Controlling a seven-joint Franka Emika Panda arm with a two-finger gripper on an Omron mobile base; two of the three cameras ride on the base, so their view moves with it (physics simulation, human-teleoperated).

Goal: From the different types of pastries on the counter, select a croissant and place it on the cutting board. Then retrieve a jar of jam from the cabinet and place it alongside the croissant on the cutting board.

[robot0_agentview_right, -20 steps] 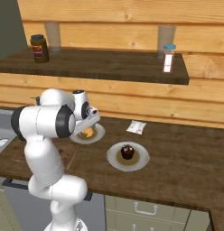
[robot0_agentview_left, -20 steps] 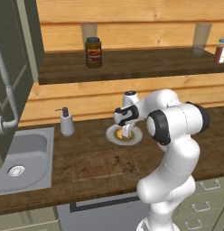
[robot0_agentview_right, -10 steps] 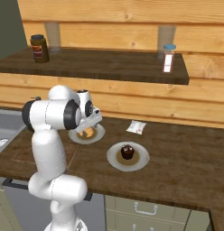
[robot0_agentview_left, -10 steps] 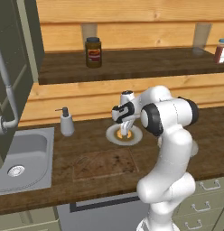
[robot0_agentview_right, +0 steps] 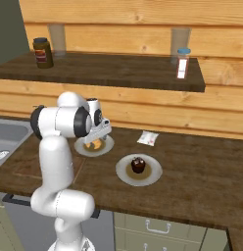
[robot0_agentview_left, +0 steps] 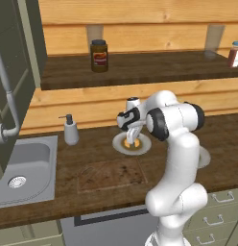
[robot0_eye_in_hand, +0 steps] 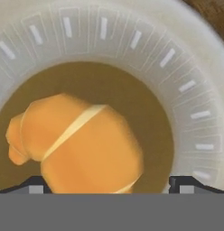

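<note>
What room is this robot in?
A kitchen, most likely: there is a steel sink, a wooden counter with a croissant on a plate, and jars on a shelf.

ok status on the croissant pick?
Gripper open, down over the plate, straddling the croissant. Croissant not gripped. Cutting board bare. Nothing in the way.

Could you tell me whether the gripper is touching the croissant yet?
Cannot tell: in the hand view the open gripper straddles the croissant, fingertips at its sides, with no plain gap or contact.
</note>
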